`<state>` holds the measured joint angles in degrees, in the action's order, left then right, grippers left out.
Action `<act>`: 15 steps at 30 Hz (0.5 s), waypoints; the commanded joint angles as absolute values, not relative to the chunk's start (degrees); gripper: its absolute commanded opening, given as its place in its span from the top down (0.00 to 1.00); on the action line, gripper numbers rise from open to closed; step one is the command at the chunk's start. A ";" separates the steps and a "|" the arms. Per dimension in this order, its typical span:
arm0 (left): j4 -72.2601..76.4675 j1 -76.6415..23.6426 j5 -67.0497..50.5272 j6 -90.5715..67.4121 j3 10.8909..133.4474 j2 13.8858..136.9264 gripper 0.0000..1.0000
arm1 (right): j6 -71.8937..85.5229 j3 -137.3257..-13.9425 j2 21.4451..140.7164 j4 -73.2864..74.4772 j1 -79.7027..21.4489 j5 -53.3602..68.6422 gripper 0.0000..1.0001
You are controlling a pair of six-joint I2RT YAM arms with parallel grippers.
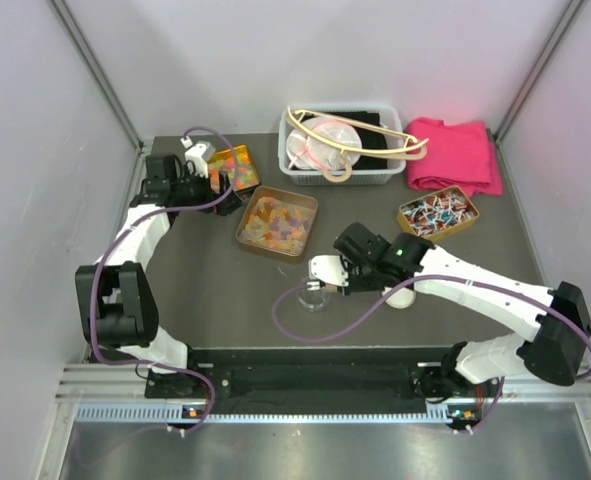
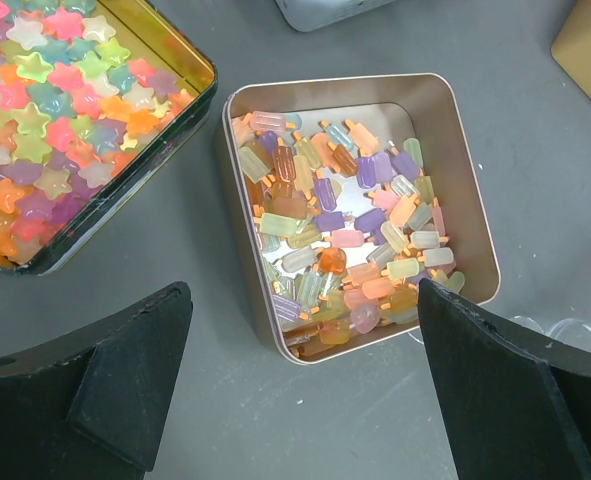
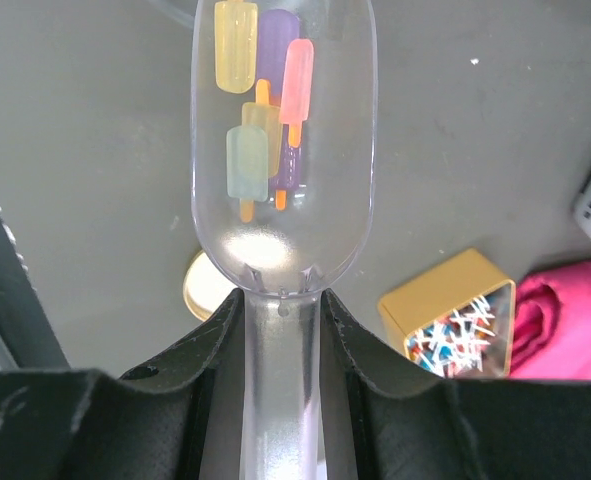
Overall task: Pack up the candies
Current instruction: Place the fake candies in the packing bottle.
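Two grippers, one load. The left gripper (image 2: pixel 305 400), jaws spread wide, hangs over one square tin (image 2: pixel 478 215) that holds most of the candies (image 2: pixel 340 220), too many to count. The right gripper (image 3: pixel 280 320) pinches the handle of one clear scoop (image 3: pixel 275 250) carrying about five more popsicle-shaped pieces above the table (image 1: pixel 215 290). Also shown are one tin of star shapes (image 2: pixel 207 72) just beside the square tin, one gold tin of wrapped sweets (image 1: pixel 438 212), one basket (image 1: pixel 340 180) and one pink cloth (image 1: pixel 455 155).

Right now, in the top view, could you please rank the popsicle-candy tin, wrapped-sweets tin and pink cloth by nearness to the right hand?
From the right hand:
1. popsicle-candy tin, just behind-left.
2. wrapped-sweets tin, behind, rightward.
3. pink cloth, back right.
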<state>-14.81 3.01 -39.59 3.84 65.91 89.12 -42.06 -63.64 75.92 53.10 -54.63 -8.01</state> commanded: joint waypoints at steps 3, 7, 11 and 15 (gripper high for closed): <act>-13.71 3.43 -39.29 5.27 66.98 88.15 0.01 | -44.82 -66.27 78.57 54.32 -57.56 -14.32 1.00; -13.36 3.43 -39.02 5.45 66.71 88.33 0.01 | -45.35 -66.88 80.24 54.49 -59.85 -16.34 1.00; -12.83 3.43 -38.94 4.92 66.62 88.59 0.01 | -45.70 -68.02 82.08 54.49 -61.87 -18.45 1.00; -12.13 3.43 -39.02 4.40 66.01 88.77 0.01 | -46.93 -69.25 83.40 54.49 -62.93 -20.56 1.00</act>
<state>-14.72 3.03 -38.87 4.45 65.91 89.12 -45.30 -65.69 82.46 54.41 -61.41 -16.88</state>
